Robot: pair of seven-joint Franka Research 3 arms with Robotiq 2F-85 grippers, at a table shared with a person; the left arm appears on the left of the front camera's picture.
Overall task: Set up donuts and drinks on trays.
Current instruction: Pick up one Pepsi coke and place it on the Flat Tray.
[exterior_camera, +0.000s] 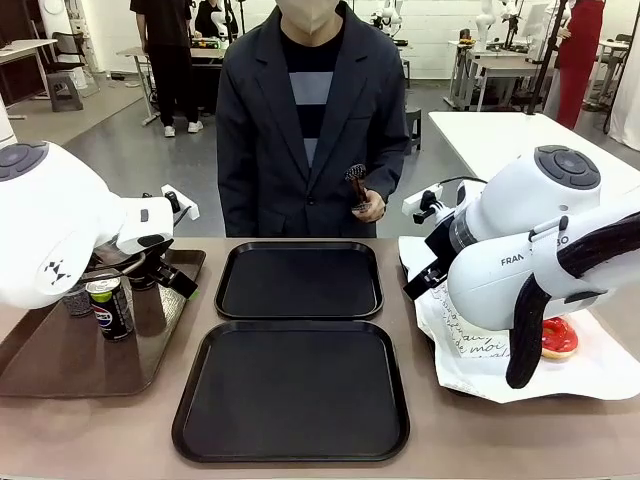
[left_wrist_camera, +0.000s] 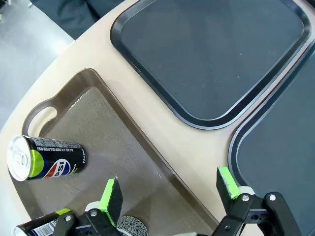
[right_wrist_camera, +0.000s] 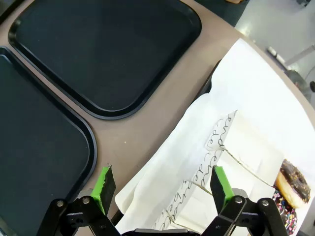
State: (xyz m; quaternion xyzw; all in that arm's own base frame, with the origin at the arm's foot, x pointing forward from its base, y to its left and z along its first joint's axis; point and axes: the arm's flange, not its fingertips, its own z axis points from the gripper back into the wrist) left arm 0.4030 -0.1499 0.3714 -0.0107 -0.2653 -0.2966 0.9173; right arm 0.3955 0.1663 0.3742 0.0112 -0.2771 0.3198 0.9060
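The two black trays lie mid-frame in my front view, the far tray (exterior_camera: 299,281) just behind the near tray (exterior_camera: 292,390), their rims close together on the desk (exterior_camera: 420,430). The drinks are at the left of that frame. One Pepsi can (exterior_camera: 109,306) stands upright on the brown tray (exterior_camera: 60,355), and a second can (exterior_camera: 76,298) just behind it is partly hidden by my left arm. The donuts are at the lower right. A red donut (exterior_camera: 558,338) lies on the white paper (exterior_camera: 600,370), half covered by my right arm. My right wrist view shows a chocolate donut (right_wrist_camera: 294,180) at the lower right edge, with a sprinkled donut (right_wrist_camera: 285,209) just below it.

The left fingers (left_wrist_camera: 112,195) are spread wide with nothing between them. They hang over the brown tray's right rim and a strip of desk. The right fingers (right_wrist_camera: 105,183) are also wide apart and grip nothing. They hover over the white paper and the script-printed sleeves (right_wrist_camera: 216,142).

At the top of the front frame a person stands at the far side. Their hand (exterior_camera: 370,208) holds a small dark thing I cannot make out.
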